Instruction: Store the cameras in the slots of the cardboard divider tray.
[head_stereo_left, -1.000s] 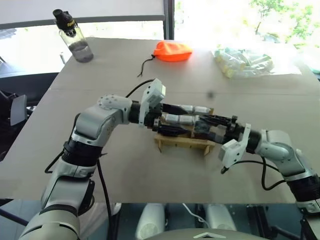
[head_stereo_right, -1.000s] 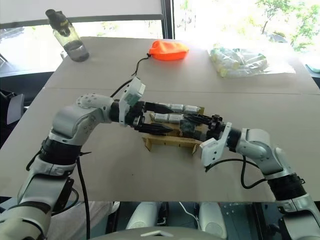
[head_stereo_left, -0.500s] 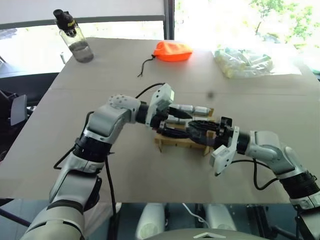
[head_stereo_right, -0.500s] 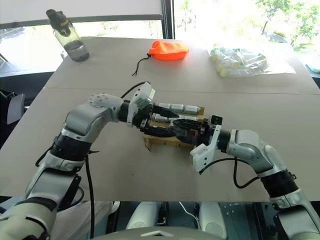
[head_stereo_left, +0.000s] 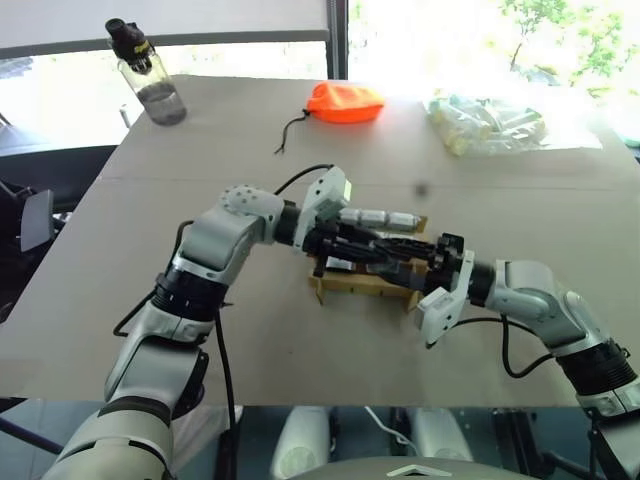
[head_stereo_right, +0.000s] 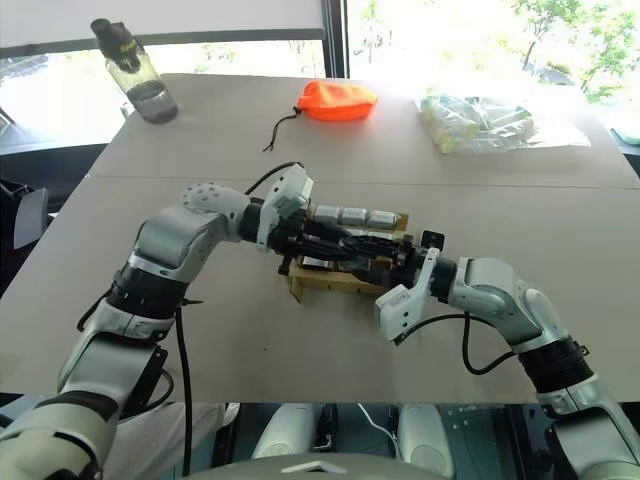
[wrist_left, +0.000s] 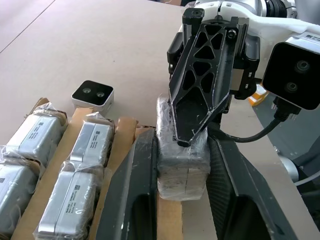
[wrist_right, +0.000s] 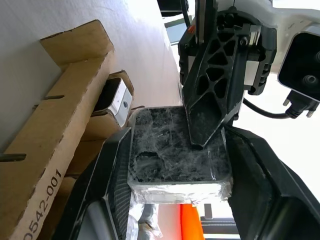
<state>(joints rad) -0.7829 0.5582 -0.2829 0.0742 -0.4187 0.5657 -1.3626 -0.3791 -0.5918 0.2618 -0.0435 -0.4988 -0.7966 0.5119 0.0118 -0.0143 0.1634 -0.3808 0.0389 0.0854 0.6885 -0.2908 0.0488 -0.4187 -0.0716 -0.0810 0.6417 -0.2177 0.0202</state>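
Note:
The cardboard divider tray lies mid-table, and both grippers meet just above it. A plastic-wrapped camera with a dark face sits between them. My left gripper is shut on its sides, and my right gripper is shut on it from the other direction. In each wrist view a black finger of the other gripper presses on the wrapped block. Several wrapped cameras stand in the tray's slots. One bare camera with a black lens face lies on the table beside the tray.
At the far left of the table stands a bottle. An orange pouch with a cord lies at the far middle, and a clear bag of pale cylinders at the far right. Bare tabletop surrounds the tray.
My left gripper's fingers, spread apart before, have closed on the wrapped camera held by my right gripper. The right forearm has drawn a little leftward over the tray.

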